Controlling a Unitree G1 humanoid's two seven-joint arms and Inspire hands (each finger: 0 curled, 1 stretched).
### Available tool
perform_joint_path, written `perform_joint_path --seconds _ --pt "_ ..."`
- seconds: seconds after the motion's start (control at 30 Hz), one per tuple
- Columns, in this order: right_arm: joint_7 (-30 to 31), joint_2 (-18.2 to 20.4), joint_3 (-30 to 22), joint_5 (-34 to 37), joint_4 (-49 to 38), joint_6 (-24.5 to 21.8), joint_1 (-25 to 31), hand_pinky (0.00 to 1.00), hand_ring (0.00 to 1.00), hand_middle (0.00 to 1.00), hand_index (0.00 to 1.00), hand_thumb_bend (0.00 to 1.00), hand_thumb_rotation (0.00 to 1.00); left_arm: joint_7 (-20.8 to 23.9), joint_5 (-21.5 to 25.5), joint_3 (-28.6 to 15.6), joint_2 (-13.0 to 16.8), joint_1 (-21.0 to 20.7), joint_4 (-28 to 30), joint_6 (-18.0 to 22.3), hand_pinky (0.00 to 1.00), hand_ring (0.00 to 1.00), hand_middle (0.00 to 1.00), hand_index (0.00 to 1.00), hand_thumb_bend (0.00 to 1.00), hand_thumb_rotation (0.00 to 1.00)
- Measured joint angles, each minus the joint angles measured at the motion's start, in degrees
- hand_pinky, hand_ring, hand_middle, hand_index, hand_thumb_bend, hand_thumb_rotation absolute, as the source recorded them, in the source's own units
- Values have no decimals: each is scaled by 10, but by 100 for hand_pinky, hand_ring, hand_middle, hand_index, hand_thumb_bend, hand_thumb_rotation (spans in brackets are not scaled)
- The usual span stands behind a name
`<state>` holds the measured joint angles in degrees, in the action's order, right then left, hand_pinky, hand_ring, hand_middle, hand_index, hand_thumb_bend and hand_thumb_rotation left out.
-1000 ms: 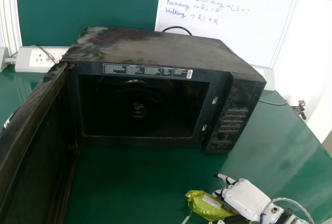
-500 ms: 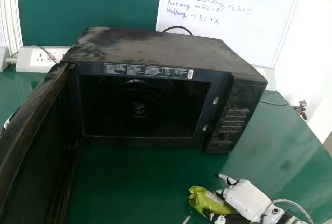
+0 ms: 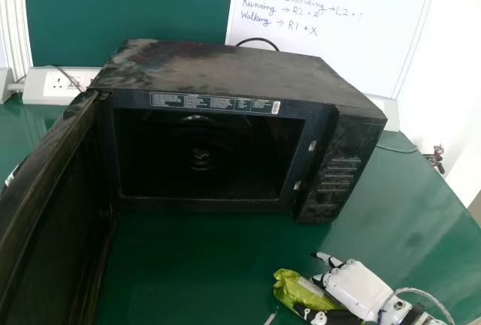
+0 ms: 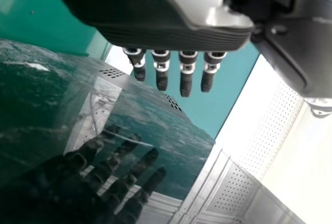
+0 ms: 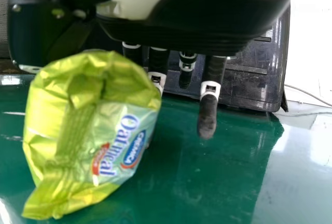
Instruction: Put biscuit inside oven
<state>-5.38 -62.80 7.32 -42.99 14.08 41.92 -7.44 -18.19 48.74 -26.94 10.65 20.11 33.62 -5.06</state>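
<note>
1 right hand (image 3: pixel 356 289) — part-curled — grips the biscuit packet (image 3: pixel 299 293).

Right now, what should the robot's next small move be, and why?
Probably raise the right robot hand slightly and ease it forward and left, toward the oven's opening. It appears to have the green biscuit packet pinched, the oven door stands open, and the packet is in front of the oven, right of the opening's middle.
</note>
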Motion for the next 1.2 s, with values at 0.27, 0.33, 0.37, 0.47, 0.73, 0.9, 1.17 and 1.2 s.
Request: perform_joint_path --seconds 0.27,0.33,0.37,0.47,0.73,0.9,1.17,1.2 --pt "43 5 0 45 17 11 -20 26 33 42 50 53 0 0 -2 3 0 -3 0 0 100 100 98 100 88 86" --pt "69 10 0 62 21 11 -30 29 36 43 50 53 0 0 -3 4 0 -4 -1 0 100 100 98 100 88 87" --pt "81 13 0 70 21 8 -34 31 37 44 50 53 0 0 -3 5 0 -4 -1 0 100 100 98 100 88 87" --pt "123 20 0 93 19 -3 -49 32 38 44 50 53 0 3 -3 6 0 -5 -1 0 100 99 98 100 88 86" --pt "184 35 -5 131 14 -22 -89 28 35 43 50 53 0 4 -7 7 -1 -6 -1 1 100 99 97 100 88 88" --pt "204 43 -8 147 14 -21 -104 24 32 42 50 53 0 8 -10 7 -2 -6 -1 1 100 99 97 99 88 88" --pt "215 61 -16 156 13 -29 -131 17 25 40 49 53 0 9 -15 11 -6 -9 -2 1 100 99 98 99 89 88" --pt "217 65 -16 156 14 -29 -137 18 27 40 49 53 0 9 -16 12 -6 -10 -2 1 100 99 98 99 88 88"
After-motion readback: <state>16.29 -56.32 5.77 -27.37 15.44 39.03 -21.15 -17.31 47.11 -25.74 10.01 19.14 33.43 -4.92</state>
